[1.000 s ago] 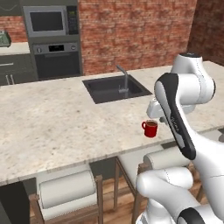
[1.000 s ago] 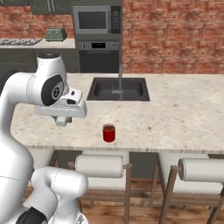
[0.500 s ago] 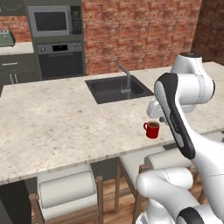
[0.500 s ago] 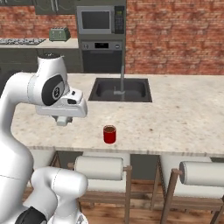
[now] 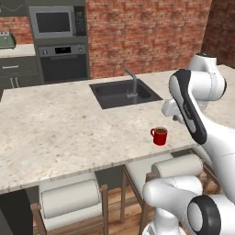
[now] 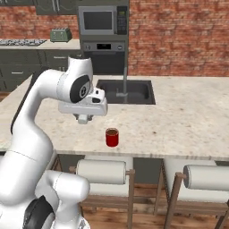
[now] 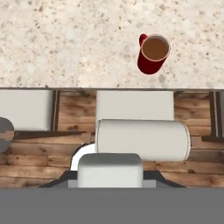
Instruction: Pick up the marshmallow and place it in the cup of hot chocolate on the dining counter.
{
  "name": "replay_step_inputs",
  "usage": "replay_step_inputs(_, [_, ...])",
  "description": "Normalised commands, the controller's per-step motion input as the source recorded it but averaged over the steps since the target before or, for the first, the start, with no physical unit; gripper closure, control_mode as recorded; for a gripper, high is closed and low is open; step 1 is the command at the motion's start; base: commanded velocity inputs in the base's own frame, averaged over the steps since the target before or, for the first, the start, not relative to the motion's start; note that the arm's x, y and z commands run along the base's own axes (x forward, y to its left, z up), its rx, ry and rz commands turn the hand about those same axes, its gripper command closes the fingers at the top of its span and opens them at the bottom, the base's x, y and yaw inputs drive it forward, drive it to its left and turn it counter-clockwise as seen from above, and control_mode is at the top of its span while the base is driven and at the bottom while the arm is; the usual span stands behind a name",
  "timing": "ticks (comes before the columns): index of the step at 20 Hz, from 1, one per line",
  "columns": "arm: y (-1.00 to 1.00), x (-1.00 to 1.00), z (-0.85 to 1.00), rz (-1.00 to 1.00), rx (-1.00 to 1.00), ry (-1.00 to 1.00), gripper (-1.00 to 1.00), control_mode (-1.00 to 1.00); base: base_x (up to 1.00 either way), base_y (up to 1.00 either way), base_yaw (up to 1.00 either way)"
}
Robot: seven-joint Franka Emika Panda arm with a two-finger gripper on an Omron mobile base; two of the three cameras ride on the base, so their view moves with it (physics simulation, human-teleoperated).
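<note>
One white marshmallow (image 7: 110,169) sat pinched in the fingers (image 7: 110,186) — best centred over the red mug (image 7: 152,54), near the worktop's (image 7: 65,39) front edge, before release.

Dining counter (image 5: 69,133) — red mug (image 5: 159,136)

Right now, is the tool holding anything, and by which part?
Yes, the marshmallow. In the hand view the white block sits pinched by its two opposite sides in the tool, whose jaws are shut on it.
</note>
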Motion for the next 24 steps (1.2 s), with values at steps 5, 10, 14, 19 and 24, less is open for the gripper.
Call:
replay_step_inputs(5, [-0.11, 0.73, -0.08, 0.0, 0.01, 0.13, 1.0, -1.0, 0.0, 0.0, 0.0])
replay_step_inputs(10, [-0.08, 0.59, -0.27, 0.0, -0.01, 0.07, 1.0, -1.0, 0.0, 0.0, 0.0])
replay_step_inputs(14, [-0.28, 0.52, -0.45, 0.0, -0.06, 0.0, 1.0, -1.0, 0.0, 0.0, 0.0])
replay_step_inputs(19, [-0.27, 0.15, -0.17, 0.0, -0.02, 0.0, 1.0, -1.0, 0.0, 0.0, 0.0])
replay_step_inputs(24, [0.0, 0.06, -0.03, 0.0, 0.0, 0.0, 1.0, -1.0, 0.0, 0.0, 0.0])
